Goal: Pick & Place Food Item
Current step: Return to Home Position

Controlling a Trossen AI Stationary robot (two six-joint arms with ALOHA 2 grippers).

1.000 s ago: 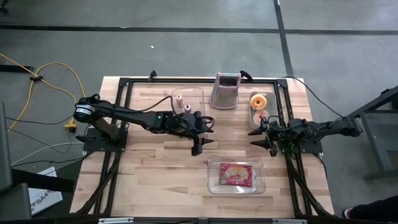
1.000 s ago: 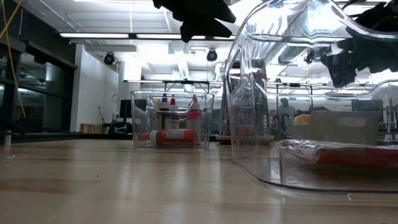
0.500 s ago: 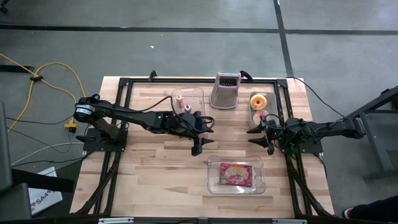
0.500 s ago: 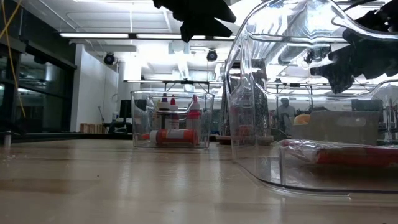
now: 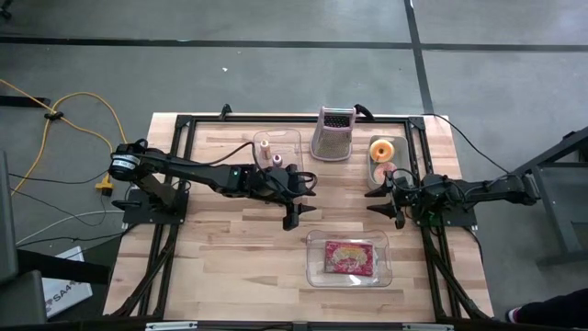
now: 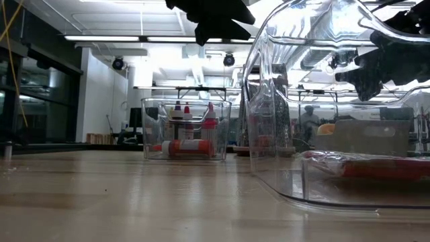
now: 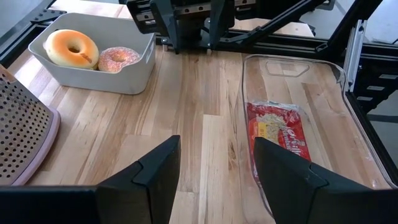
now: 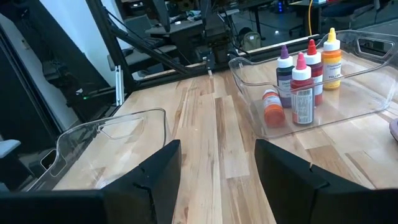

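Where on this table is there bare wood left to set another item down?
The widest bare wood is the corner of the table at the high view's lower left, between the left arm and the clear tray. A narrower strip lies between the left gripper and right gripper, both open. The opposite edge is crowded: bottle bin, grater, gray bin.

Inside gray bin [image 7: 93, 79]: orange donut [image 7: 73, 48] beside pink donut [image 7: 118, 59].

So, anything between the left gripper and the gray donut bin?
Nothing visible: bare table lies between the left gripper and the gray bin. The grater stands off to one side, the clear tray to the other.
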